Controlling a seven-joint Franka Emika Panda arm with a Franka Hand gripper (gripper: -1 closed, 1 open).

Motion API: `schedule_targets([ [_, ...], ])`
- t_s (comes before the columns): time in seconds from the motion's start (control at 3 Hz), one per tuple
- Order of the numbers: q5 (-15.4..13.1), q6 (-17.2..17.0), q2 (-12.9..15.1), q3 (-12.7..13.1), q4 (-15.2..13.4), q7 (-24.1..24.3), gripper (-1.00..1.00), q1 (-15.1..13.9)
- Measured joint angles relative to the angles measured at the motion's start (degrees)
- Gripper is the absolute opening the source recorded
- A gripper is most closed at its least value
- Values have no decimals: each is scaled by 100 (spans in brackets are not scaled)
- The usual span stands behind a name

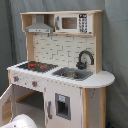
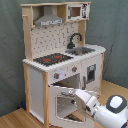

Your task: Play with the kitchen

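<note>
Kitchen: toy play kitchen [image 1: 60, 70] [image 2: 62, 55] of pale wood and white panels, upright on a wooden floor [image 2: 15, 119] before a grey curtain [image 2: 10, 50].
Hob: black-red [image 2: 52, 59], on the worktop beside the sink [image 2: 82, 50]; black tap [image 2: 74, 39] behind the sink.
Hood: grey [image 2: 48, 20], above the hob; toy microwave [image 1: 74, 23] beside it.
Oven door: windowed [image 2: 67, 104], below the hob, swung open toward the arm in the second exterior view.
Arm: white Franka [image 2: 107, 107], low in the second exterior view's right, in front of the kitchen.
Gripper: [image 2: 75, 94] at the open door's top edge; the fingers are apart.
</note>
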Motion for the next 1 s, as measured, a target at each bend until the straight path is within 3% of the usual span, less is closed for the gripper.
schedule_targets([
  [0.67, 85, 6, 56, 219, -319, 1162, 100, 56],
  [1.0, 272, 43, 57, 333, -698, 1542, 100, 212],
])
